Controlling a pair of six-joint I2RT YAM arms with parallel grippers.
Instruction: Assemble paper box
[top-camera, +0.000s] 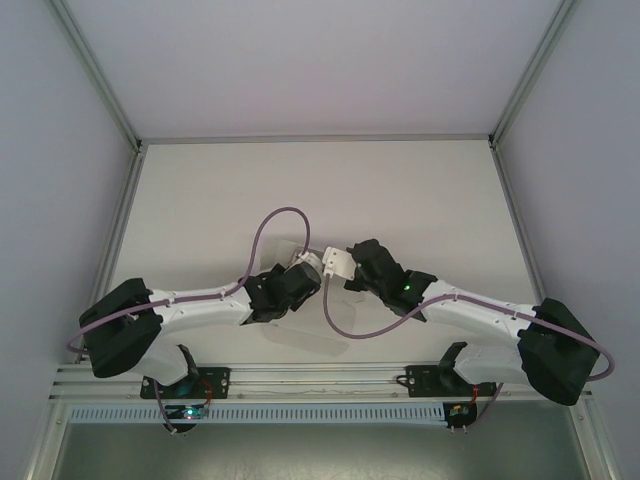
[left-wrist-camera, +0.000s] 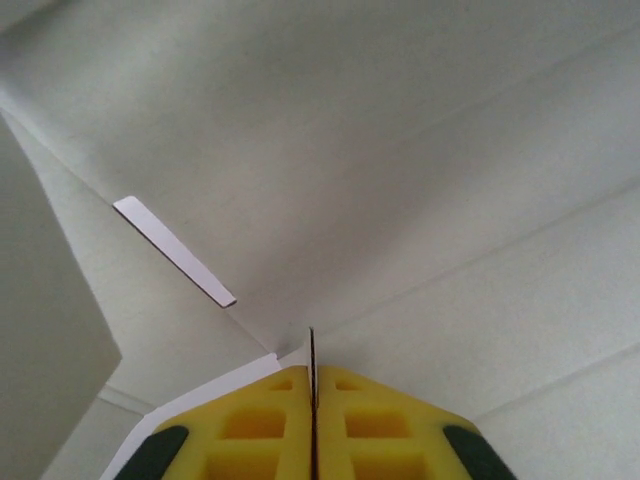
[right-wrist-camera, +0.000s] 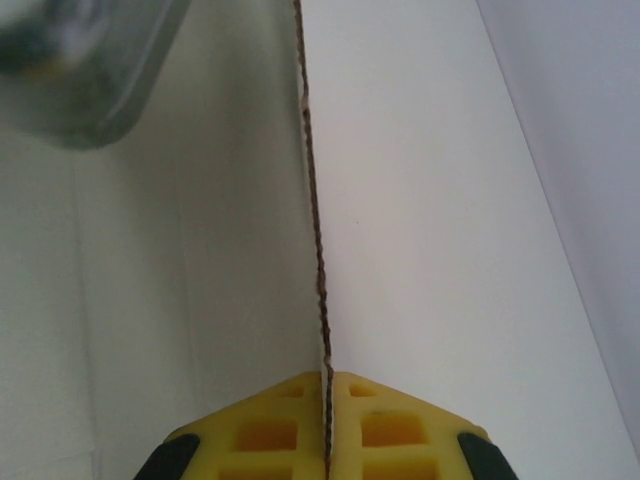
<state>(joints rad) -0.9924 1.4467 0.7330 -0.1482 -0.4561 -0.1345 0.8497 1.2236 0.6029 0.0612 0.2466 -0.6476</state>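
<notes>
My left gripper (left-wrist-camera: 313, 400) has its yellow pads pressed together on a thin edge of the paper box (left-wrist-camera: 380, 200). Just ahead of those jaws, white panels with crease lines fan outward, and a narrow slot is cut through the card to the left. My right gripper (right-wrist-camera: 327, 400) pinches the card too, its edge running straight ahead from between the pads. Farther ahead and left of them is a grey blur I cannot identify. From above, both grippers meet mid-table (top-camera: 220, 200) with the card between them.
</notes>
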